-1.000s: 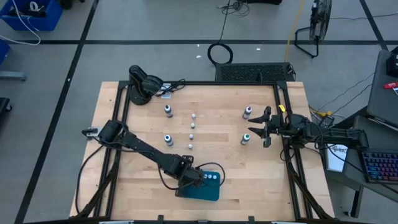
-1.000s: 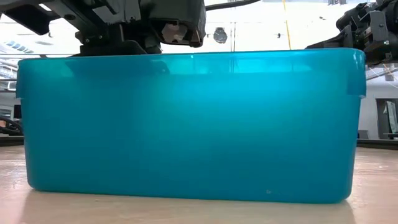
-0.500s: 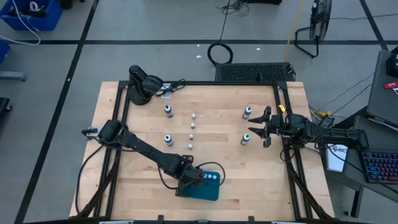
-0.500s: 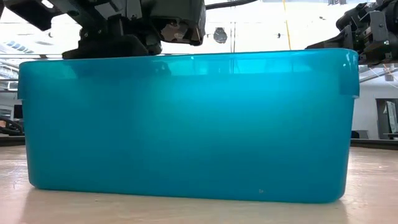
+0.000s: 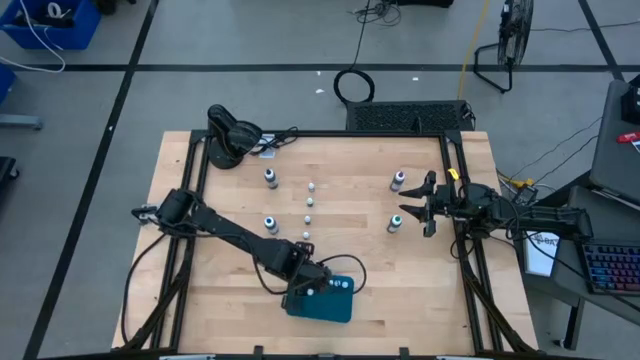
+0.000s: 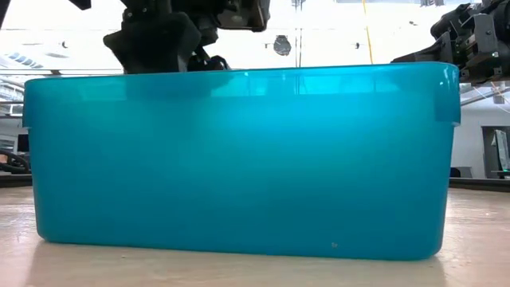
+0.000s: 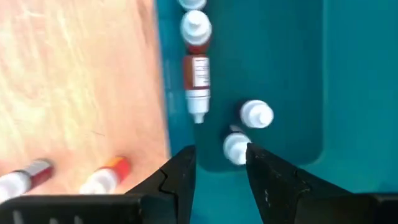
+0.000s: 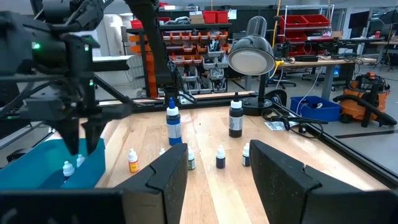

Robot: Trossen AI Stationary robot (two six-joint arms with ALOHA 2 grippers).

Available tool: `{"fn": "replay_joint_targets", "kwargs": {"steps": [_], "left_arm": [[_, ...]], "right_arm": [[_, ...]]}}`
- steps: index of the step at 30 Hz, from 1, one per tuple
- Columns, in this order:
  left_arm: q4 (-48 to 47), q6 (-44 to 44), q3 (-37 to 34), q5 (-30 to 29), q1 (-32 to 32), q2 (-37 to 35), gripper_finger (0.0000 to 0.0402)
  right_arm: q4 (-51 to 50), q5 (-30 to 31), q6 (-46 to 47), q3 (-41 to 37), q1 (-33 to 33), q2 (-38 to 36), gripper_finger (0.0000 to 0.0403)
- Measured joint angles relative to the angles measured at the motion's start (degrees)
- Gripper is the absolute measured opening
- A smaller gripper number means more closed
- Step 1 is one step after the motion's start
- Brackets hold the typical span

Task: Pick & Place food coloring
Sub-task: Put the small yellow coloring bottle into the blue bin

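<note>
My left gripper (image 5: 312,288) hangs open over the flat teal tray (image 5: 338,306) near the table's near edge; its fingers (image 7: 221,165) point down, clear of an upright whitish dropper bottle (image 7: 237,148). More tiny bottles sit in the tray, several upright (image 7: 256,114) and one lying flat (image 7: 197,74). On the table stand a blue bottle, a black-capped one, a purple one (image 5: 398,180), a green one (image 5: 396,222) and a row of tiny droppers (image 5: 308,210). My right gripper (image 5: 414,208) waits open beside the green bottle.
Two tiny bottles (image 7: 25,177) (image 7: 107,176) stand on the wood beside the tray. In the low view the tray wall (image 6: 239,159) blocks nearly everything behind it. A black lamp base (image 5: 228,140) sits at the far left corner. Bare wood lies right of the tray.
My left gripper has risen a little, with its fingers still down inside the tray. The tray slid slightly on the table early in that second and has stayed put since. My right arm has kept still.
</note>
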Motion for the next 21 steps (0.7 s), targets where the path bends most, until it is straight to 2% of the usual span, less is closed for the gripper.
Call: {"fn": "replay_joint_targets", "kwargs": {"steps": [4,12,15,21], "left_arm": [[-4.57,2.82,2.04,-1.42,1.69,-0.99,0.0145],[-9.4,6.66,2.87,-12.3,9.43,-2.66,0.0145],[-10.78,6.66,2.87,-12.33,13.21,-2.8,0.0145],[-12.72,10.25,1.79,-7.58,17.68,-2.75,0.0145]], "right_arm": [[0.0,0.02,0.0,0.0,0.0,0.02,0.016],[0.31,0.0,0.0,0.02,0.02,0.02,0.016],[0.26,0.0,0.0,0.02,0.01,0.02,0.016],[0.26,0.0,0.0,0.02,0.0,0.02,0.016]]}}
